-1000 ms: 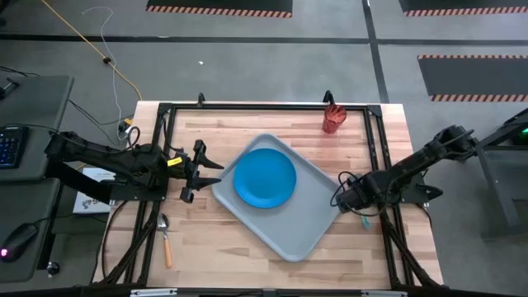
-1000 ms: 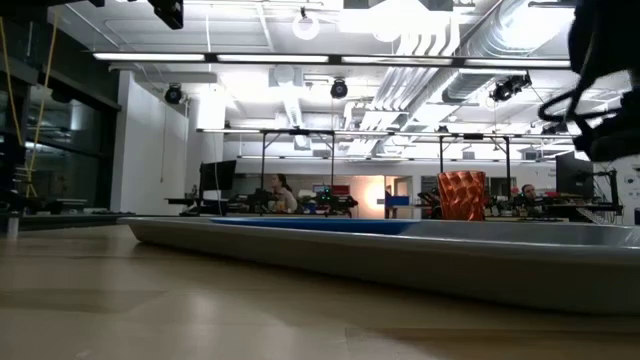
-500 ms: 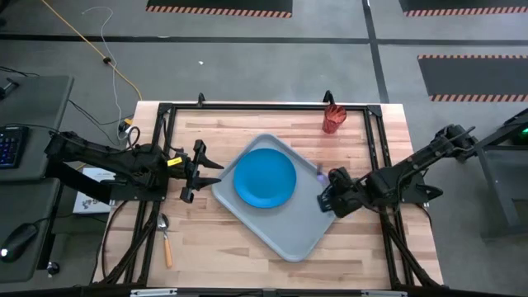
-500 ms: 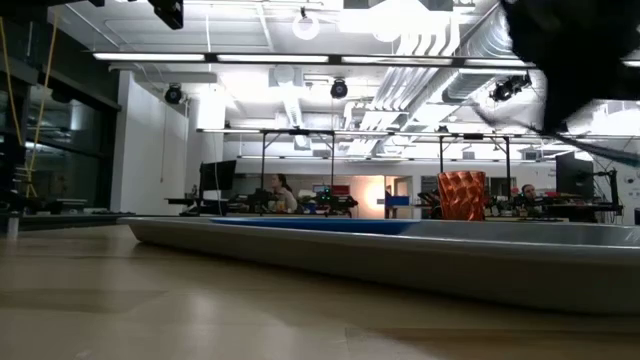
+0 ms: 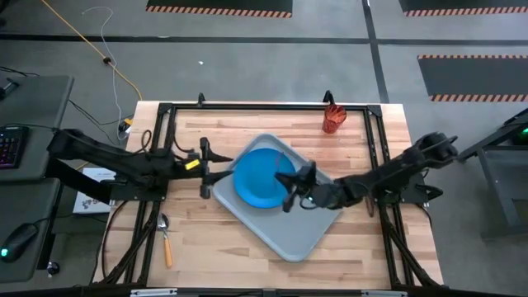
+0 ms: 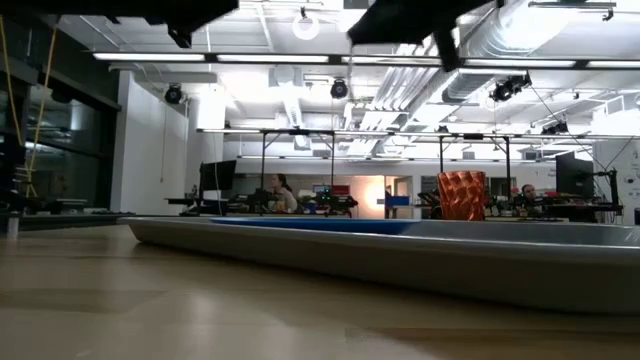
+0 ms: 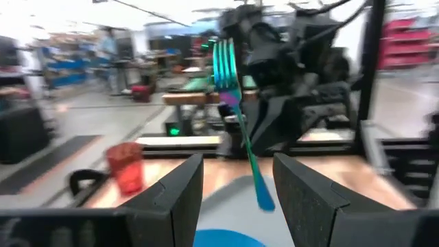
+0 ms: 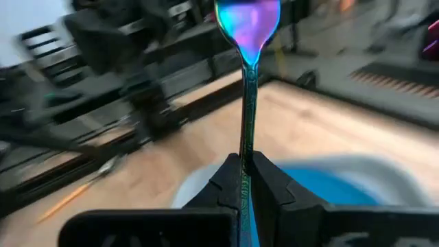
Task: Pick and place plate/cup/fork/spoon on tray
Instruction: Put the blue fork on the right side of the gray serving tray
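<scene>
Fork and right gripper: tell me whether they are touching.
Touching. The right wrist view shows the right gripper with its fingers pinched shut on the fork handle, tines pointing away.

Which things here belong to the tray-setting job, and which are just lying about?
Job:
tray
plate, on the tray
fork, in the right end effector over the plate
cup, at the table's far edge
spoon, at the table's left edge

Lying about:
yellow cable on the floor
keyboard on the side desk
</scene>
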